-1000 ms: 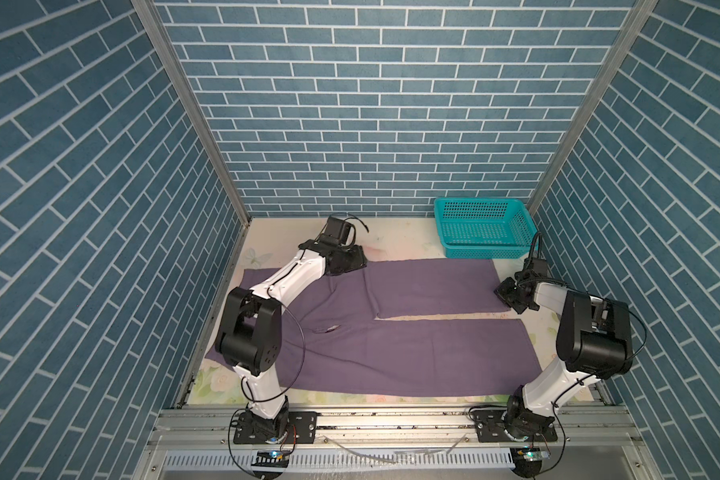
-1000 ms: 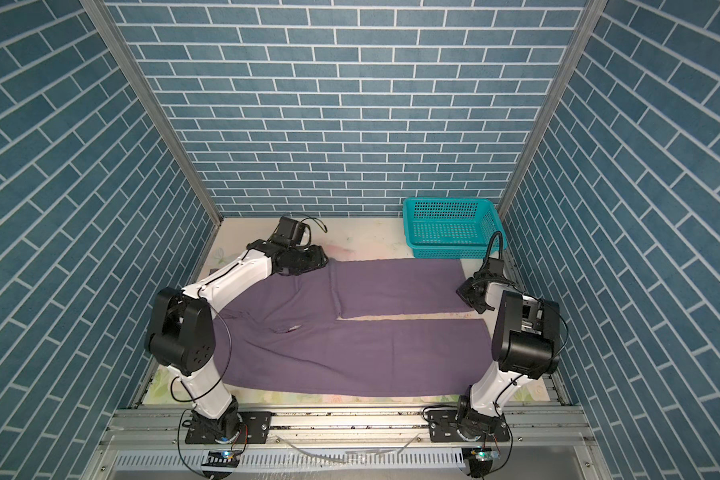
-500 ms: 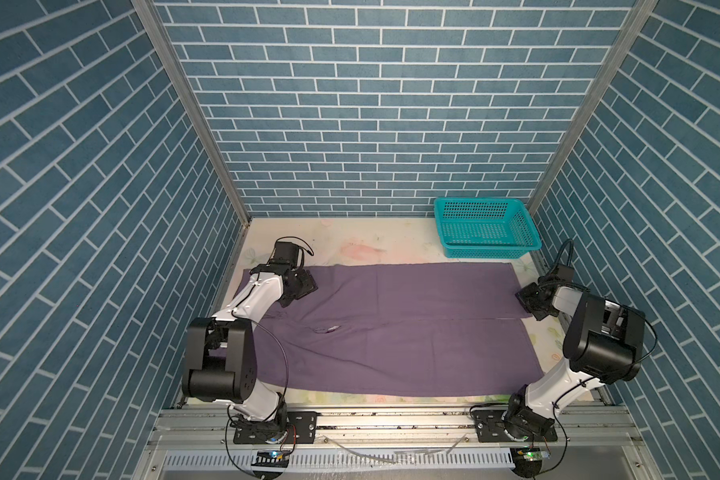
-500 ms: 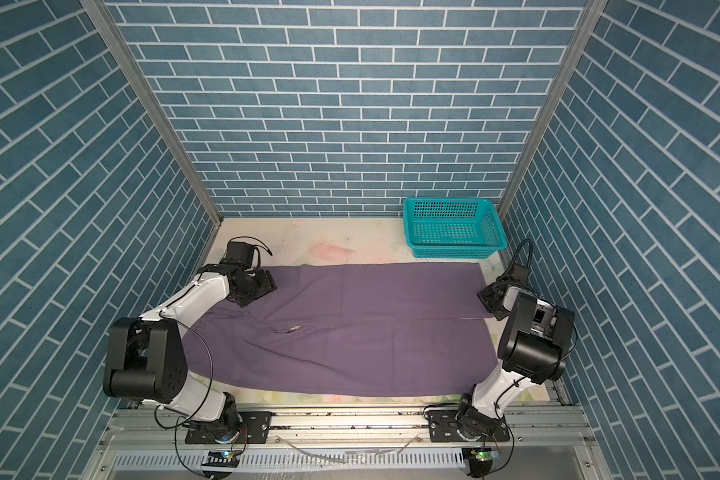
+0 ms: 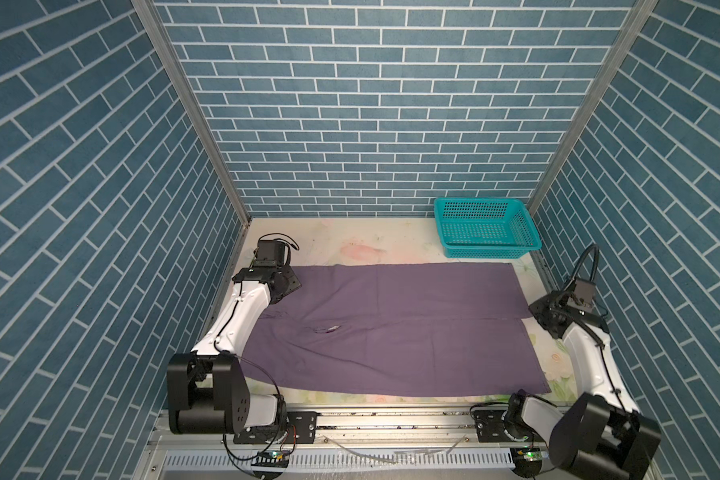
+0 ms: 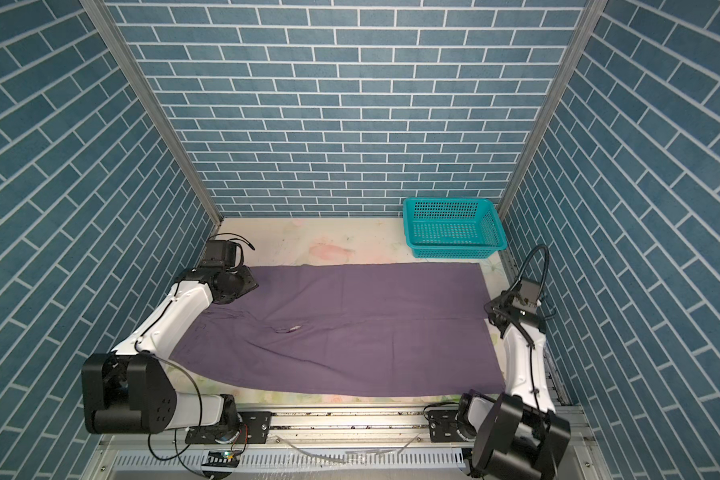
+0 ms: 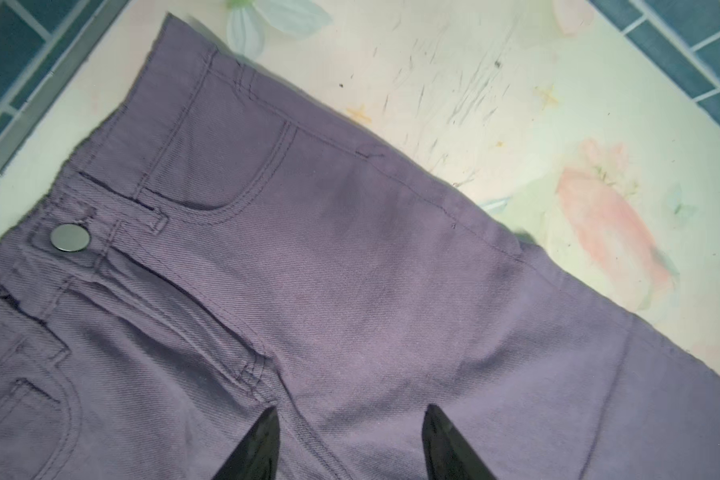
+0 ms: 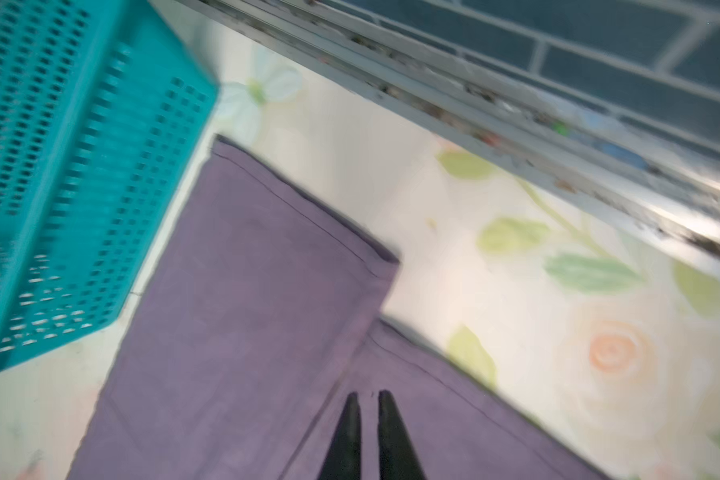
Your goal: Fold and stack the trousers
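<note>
At the left gripper: parted wide, nothing pinched, hanging well above the cloth near the lower end of the fly stitching, with a metal button and the waistband beyond. In both top views, sits at the upper-left corner of the trousers.

At the right gripper: parted by only a slit, no fabric caught in it, poised over the line where the two leg hems meet. Too blurred to call contact with the cloth. In both top views, found at the right edge of the garment, about mid-height.

Around them: trousers spread flat across the table, waist to the left of the frame, legs running side by side to the right, hems close to the right edge. Past the upper leg, at the upper right, a teal basket, just beside the cloth.

Judged as the end of laying out, with no fold made yet. Next, probably: bringing the right gripper to the hem corner of the nearer leg, while the left stays open near the waist. Then lifting low and carrying one leg onto the other, in step, to keep the thin cloth from dragging or bunching.
</note>
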Controlling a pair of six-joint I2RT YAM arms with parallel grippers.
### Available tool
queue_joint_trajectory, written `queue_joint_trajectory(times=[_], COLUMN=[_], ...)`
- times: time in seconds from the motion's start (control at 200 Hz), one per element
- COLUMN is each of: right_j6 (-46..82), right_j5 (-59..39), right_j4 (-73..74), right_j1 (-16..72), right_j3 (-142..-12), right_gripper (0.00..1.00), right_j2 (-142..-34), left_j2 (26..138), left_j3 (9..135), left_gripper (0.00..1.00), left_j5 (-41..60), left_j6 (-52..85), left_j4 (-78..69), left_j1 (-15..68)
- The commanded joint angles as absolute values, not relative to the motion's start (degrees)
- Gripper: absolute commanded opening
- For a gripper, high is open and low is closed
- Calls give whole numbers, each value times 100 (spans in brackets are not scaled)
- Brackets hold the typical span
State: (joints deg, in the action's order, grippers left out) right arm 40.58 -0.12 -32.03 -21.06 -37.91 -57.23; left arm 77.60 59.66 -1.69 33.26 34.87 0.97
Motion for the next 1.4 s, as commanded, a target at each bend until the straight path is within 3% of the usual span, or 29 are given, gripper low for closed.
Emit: queue_joint_trajectory(times=[0.0, 0.11, 0.135, 0.155, 0.295, 0.345, 0.495, 0.725, 1.01, 1.125, 1.27, 1.39], right_j6=[4534, 4958, 5024, 5069, 5246, 5179, 5201, 5327, 5168, 5184, 5138, 5072], right_j5=[770, 1004, 1054, 1088, 1305, 1348, 1455, 932, 899, 829, 827, 707], right_j4=[-4564, -5211, -5349, -5431, -5716, -5777, -5830, -4999, -4385, -4157, -4062, -4033], right_j1=[-2143, -2190, -2201, -2198, -2226, -2241, -2390, -3101, -3436, -3517, -3563, -3627], right_j3=[-3249, -3090, -3093, -3100, -3223, -3291, -3379, -2740, -2414, -2390, -2467, -2487], right_gripper=[32, 62, 77, 83, 86, 99, 99, 76, 70, 48, 42, 15], right_j2=[-5021, -4400, -4299, -4227, -4090, -4311, -4994, -5066, -5567, -5741, -5935, -5973], left_j2=[7707, 7805, 7827, 7835, 7709, 7661, 7647, 7703, 7852, 7829, 7769, 7497], left_j3=[5939, 5941, 5939, 5918, 5800, 5805, 5849, 5801, 5777, 5818, 5789, 5666], left_gripper=[57, 57, 57, 57, 57, 57, 58, 60, 62, 63, 64, 68], left_j5=[-145, 291, 430, 532, 724, 673, 736, 807, 984, 954, 901, 978], left_j6=[3371, 3509, 3559, 3588, 3726, 3726, 3691, 3652, 3740, 3733, 3745, 3838], left_j4=[3506, 3547, 3546, 3550, 3617, 3695, 3809, 3820, 3821, 3876, 3998, 4049], left_j1=[63, 62, 62, 62, 62, 62, 64, 62, 62, 53, -19, -308])
